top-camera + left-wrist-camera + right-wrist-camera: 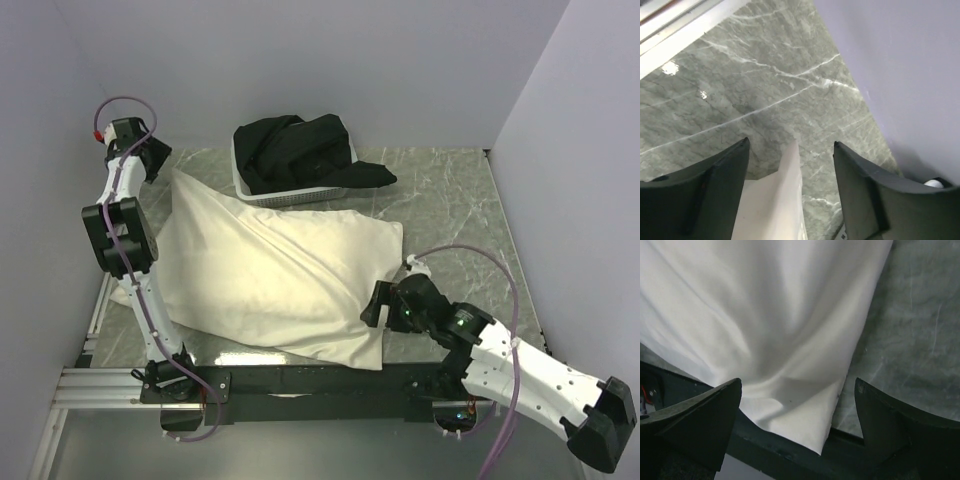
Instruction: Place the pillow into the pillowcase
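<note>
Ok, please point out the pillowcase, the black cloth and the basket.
pillowcase (270, 270), top view, its wrinkled middle.
black cloth (305, 152), top view, middle of the heap.
basket (285, 198), top view, its white front wall.

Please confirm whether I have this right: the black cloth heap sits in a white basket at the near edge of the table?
Not quite. The black cloth heap does sit in the white basket, but at the far edge of the table, beyond the pillowcase, not the near edge. The top external view shows this.
</note>
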Controlling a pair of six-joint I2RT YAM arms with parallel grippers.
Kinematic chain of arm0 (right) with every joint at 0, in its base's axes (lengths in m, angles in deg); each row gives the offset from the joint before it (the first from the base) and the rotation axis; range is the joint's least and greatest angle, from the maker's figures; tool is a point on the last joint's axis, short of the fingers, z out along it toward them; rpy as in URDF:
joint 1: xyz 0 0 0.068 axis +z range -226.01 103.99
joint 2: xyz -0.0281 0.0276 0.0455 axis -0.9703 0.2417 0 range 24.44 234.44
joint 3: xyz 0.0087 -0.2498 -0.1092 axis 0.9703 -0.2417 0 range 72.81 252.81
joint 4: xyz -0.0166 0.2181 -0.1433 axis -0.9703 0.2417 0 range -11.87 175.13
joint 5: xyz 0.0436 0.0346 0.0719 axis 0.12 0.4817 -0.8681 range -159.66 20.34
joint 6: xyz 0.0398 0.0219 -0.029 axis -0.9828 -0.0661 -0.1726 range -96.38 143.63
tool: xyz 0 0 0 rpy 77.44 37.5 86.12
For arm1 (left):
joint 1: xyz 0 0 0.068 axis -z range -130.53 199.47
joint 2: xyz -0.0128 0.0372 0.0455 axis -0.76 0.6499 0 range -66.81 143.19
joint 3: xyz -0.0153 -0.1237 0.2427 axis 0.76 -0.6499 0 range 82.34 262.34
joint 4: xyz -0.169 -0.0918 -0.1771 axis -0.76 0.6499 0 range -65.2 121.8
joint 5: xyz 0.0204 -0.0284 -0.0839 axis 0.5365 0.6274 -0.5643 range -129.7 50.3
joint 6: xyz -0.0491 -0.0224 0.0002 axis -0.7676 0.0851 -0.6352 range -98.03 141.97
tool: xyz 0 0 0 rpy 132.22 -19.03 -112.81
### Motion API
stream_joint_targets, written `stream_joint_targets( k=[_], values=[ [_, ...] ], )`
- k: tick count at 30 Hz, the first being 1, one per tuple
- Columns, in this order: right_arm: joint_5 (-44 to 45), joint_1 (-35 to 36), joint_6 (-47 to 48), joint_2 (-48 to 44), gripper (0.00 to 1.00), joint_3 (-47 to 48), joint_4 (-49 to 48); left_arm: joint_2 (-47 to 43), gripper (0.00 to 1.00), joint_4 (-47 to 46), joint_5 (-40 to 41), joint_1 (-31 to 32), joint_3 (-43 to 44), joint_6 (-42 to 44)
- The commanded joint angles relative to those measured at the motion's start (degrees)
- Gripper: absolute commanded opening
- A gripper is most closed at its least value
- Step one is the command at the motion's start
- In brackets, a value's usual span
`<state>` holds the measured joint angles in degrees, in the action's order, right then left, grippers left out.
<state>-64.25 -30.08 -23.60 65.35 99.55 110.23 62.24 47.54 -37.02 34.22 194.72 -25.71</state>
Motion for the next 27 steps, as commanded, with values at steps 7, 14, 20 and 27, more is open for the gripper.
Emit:
stream_joint_targets(
  k=[7, 14, 20, 27],
  values=[
    [-12.35, -0.49, -11.83, -16.02, 0.94, -10.3, 6.48, -23.47, 0.76, 2.58, 8.04, 5.48, -7.32, -0.13],
    [-18.5, -0.41, -13.25, -19.03, 0.82, -13.81, 7.55, -45.8, 0.76, -2.09, 12.17, 20.94, -36.73, -4.08],
    [-23.34, -0.41, -13.16, -14.28, 0.69, -16.55, 1.49, -57.24, 0.74, -5.77, 15.08, 43.93, -53.63, -7.51],
    [-24.57, -0.41, -9.3, -6.37, 0.38, -15.14, -0.19, -52.97, 0.74, -5.36, 17.25, 66.46, -51.31, -1.73]
  ],
)
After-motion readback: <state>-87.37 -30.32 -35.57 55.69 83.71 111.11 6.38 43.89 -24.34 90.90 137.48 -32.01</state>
